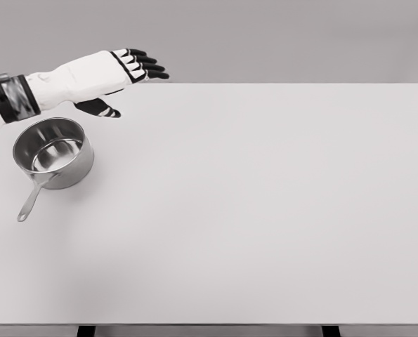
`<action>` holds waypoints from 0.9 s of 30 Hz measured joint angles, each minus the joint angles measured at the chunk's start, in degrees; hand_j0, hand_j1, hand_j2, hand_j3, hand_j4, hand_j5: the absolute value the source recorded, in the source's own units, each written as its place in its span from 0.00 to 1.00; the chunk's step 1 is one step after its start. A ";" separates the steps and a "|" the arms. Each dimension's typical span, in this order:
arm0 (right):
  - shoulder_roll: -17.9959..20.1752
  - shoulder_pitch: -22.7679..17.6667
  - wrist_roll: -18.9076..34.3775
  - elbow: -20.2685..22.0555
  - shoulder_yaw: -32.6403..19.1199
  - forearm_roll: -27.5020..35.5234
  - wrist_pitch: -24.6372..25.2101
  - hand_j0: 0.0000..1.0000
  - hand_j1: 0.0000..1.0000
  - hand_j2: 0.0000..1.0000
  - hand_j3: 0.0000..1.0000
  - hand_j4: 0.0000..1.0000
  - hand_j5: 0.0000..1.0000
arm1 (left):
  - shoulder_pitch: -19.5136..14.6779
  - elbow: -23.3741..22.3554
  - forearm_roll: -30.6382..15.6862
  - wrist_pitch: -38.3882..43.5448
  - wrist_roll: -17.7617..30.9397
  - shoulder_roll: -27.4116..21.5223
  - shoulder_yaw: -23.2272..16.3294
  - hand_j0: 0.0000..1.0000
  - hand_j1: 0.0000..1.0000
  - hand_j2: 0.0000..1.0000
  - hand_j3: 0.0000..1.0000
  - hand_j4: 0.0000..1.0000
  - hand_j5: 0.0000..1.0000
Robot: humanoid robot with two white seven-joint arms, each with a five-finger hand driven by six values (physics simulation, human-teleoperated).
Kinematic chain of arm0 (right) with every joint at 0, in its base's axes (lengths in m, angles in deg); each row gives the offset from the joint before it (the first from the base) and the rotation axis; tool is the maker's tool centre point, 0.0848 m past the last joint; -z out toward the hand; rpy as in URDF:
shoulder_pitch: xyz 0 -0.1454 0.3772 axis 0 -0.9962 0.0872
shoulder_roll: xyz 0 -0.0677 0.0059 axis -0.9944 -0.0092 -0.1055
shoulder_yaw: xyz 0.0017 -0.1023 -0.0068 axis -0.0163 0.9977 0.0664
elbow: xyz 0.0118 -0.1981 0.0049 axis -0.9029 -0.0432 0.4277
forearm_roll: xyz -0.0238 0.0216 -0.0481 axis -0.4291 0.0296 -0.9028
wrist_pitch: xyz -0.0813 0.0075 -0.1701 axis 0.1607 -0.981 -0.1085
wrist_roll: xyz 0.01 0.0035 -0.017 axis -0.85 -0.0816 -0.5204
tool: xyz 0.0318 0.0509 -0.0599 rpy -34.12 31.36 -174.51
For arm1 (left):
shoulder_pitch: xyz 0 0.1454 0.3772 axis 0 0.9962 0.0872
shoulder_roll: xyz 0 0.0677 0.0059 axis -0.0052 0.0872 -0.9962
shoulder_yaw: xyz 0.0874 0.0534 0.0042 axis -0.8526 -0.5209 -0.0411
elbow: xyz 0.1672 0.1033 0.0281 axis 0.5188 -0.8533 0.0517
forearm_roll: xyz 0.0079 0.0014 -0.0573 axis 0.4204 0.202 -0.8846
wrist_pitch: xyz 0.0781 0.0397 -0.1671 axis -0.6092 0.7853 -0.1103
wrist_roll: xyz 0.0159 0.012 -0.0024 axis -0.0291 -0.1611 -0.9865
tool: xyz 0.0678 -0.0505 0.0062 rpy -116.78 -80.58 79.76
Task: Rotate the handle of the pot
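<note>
Far left: left hand (128, 67) entering from the left edge, raised over the far-left corner of the counter (265, 210), fingers (149, 64) stretched out and relaxed, thumb hanging below, grasping nothing. Just nearer than the hand, apart from it: pot (53, 152), steel, upright and open-topped, sitting on the counter close to its left edge. Handle (31, 200) jutting from the pot's near side, pointing near and slightly left, its tip well short of the near edge. To the right: bare white counter surface stretching to the far-right corner.
</note>
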State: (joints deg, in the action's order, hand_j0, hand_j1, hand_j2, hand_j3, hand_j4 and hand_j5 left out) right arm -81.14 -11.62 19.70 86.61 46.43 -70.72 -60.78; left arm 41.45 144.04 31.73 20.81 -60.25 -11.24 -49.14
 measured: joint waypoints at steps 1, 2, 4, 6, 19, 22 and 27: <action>0.00 0.26 -0.06 0.01 -0.01 0.02 0.09 1.00 1.00 1.00 1.00 1.00 1.00 | 0.18 0.13 -0.11 0.00 -0.02 -0.14 -0.04 1.00 1.00 1.00 1.00 1.00 1.00; 0.00 0.26 -0.12 0.02 0.01 0.01 0.15 1.00 1.00 1.00 1.00 1.00 1.00 | 0.53 0.22 -0.19 0.00 -0.03 -0.22 -0.07 1.00 1.00 1.00 1.00 1.00 1.00; 0.00 0.26 -0.11 0.00 -0.10 0.01 0.19 1.00 1.00 1.00 1.00 1.00 1.00 | 0.70 0.52 -0.29 0.00 -0.08 -0.30 -0.11 1.00 1.00 1.00 1.00 1.00 1.00; 0.00 0.26 -0.10 -0.01 -0.03 0.00 0.19 1.00 1.00 1.00 1.00 1.00 1.00 | 0.97 1.70 -0.34 -0.01 -0.36 -0.35 -0.14 1.00 1.00 1.00 1.00 1.00 1.00; 0.00 0.26 -0.06 -0.04 0.06 0.00 0.25 1.00 1.00 1.00 1.00 1.00 1.00 | 13.01 11.66 -3.99 0.01 -3.69 -7.23 1.00 1.00 1.00 1.00 1.00 1.00 1.00; 0.00 0.26 -0.05 -0.04 0.07 0.00 0.26 1.00 1.00 1.00 1.00 1.00 1.00 | 14.76 11.57 -3.72 0.02 -3.75 -7.83 1.17 1.00 1.00 1.00 1.00 1.00 1.00; 0.00 0.26 -0.08 -0.04 0.07 0.00 0.25 1.00 1.00 1.00 1.00 1.00 1.00 | 17.75 9.48 -3.22 0.01 -3.83 -9.40 1.74 1.00 1.00 1.00 1.00 1.00 1.00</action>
State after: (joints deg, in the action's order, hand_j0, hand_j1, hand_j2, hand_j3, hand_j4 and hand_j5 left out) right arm -81.14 -11.35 19.62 86.57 46.50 -70.72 -60.53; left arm 59.20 153.52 28.52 20.82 -64.08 -20.64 -47.40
